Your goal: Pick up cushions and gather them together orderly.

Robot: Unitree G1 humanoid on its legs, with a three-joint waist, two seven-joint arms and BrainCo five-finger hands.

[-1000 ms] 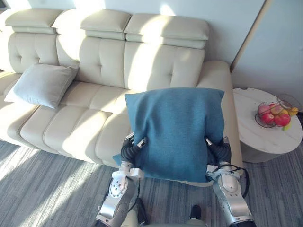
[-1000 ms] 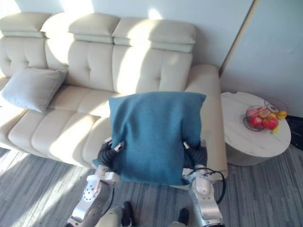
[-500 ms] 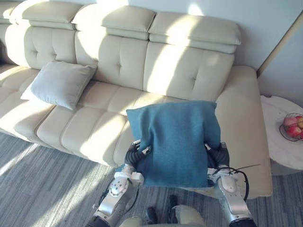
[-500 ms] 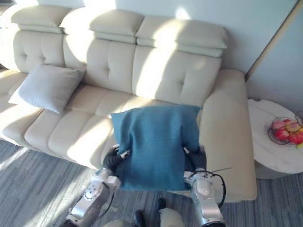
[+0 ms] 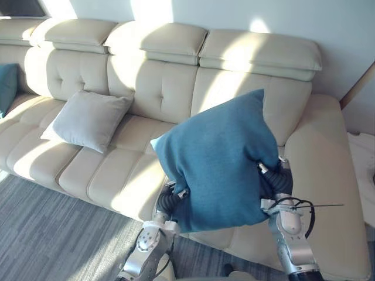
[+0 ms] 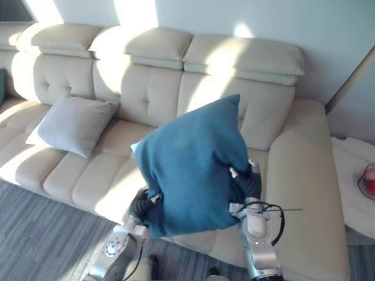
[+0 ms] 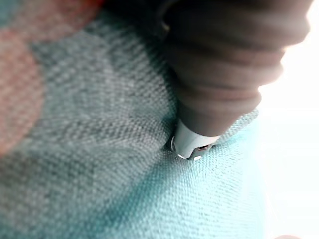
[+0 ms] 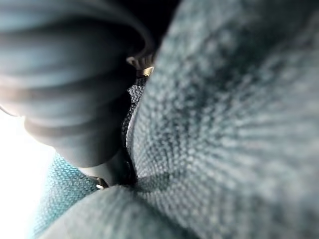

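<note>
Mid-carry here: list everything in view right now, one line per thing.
blue cushion: one, teal-blue, held up between both hands in front of the sofa.
grey cushion: one, light grey, on the sofa seat, left of the held one.
far blue cushion: one, teal-blue, at the sofa's far left, cut off by the view's edge.
sofa: one, cream, against the wall.
side table: one, white, right of the sofa.
fruit bowl: one, red fruit, on the side table.
floor: grey, striped.
left hand: dark cover, at the blue cushion's lower left.
right hand: dark cover, at its right side.
</note>
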